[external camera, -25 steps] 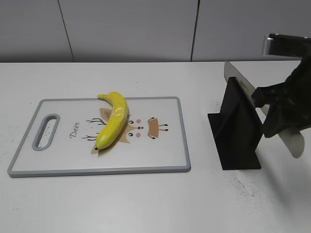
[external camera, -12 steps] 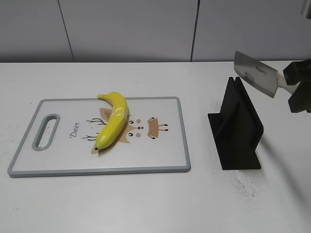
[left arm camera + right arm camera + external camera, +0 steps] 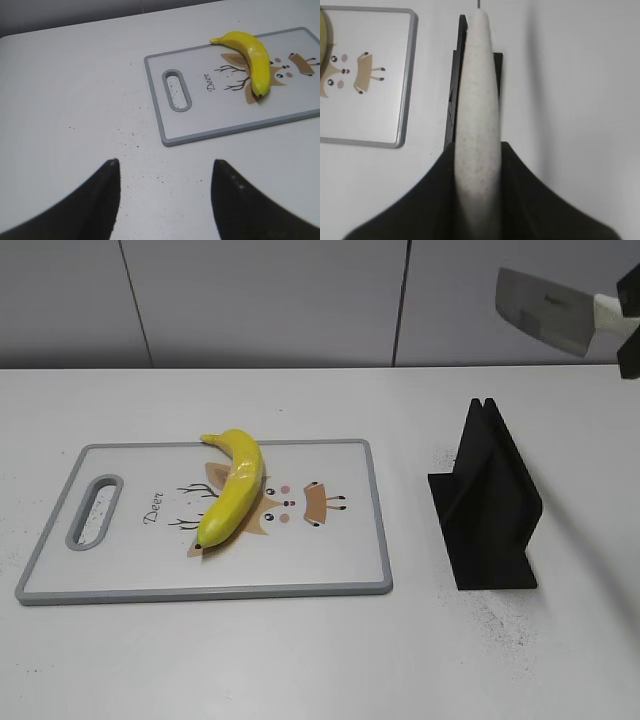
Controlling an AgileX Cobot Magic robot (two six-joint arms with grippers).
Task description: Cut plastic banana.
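Since a second ago the knife [image 3: 548, 310] has risen out of the black knife stand [image 3: 487, 505] and now hangs high above it at the right edge. Left gripper [image 3: 165, 172] hovers over bare bench [image 3: 300, 660], its fingers [image 3: 107, 187] spread wide. On the deer-printed cutting board [image 3: 330, 560] the plastic banana [image 3: 234, 487] lies diagonally, uncut. Right gripper [image 3: 477, 172] has its fingers [image 3: 520, 190] clamped on the knife's pale handle.

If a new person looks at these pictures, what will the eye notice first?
Most striking is the yellow plastic banana lying on the deer-printed cutting board at left. Next comes the knife held high at upper right by the right gripper, above the black knife stand.
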